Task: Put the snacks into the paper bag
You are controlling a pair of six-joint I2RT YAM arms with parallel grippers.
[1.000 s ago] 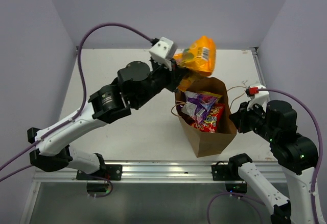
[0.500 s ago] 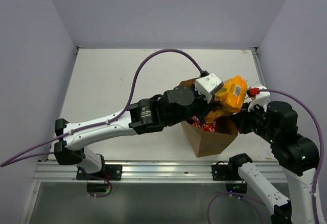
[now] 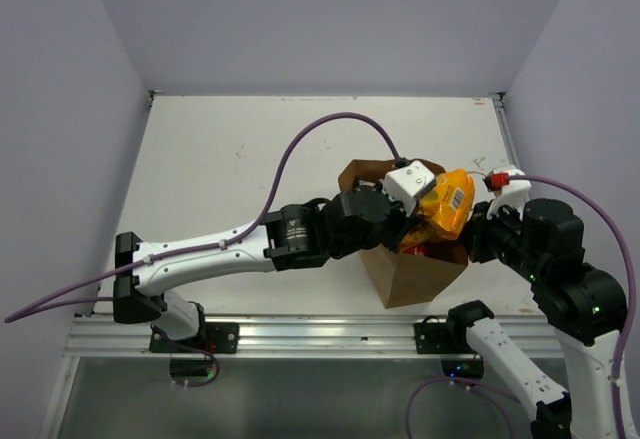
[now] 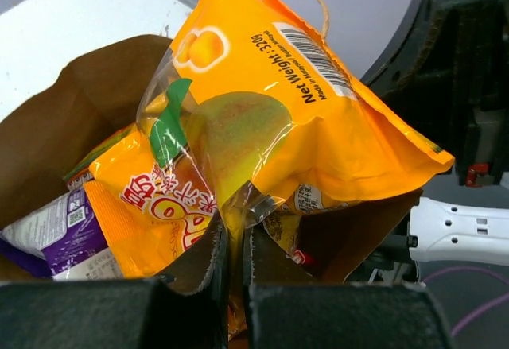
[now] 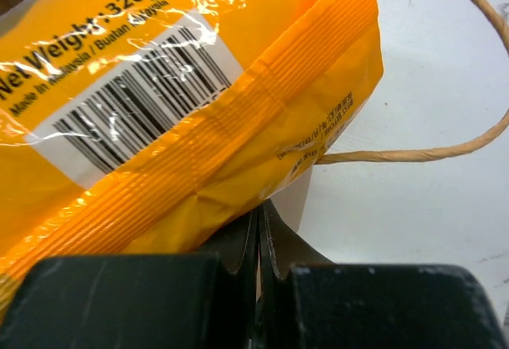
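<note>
Black-fingered left gripper (image 4: 235, 273) clamps the edge of an orange-yellow crinkly snack packet (image 3: 448, 204), which hangs half inside the mouth of the tall brown kraft paper bag (image 3: 410, 274), above a purple packet (image 4: 56, 238) lying inside; at right, the right gripper (image 5: 259, 242) is pinched on the bag's rim, beside a twine loop handle (image 5: 445, 152)

Mouth of paper bag (image 3: 408, 277) blocked by orange-yellow packet (image 3: 447, 204) & L arm (image 3: 300, 236); gap over purple packet (image 4: 56, 234).
</note>
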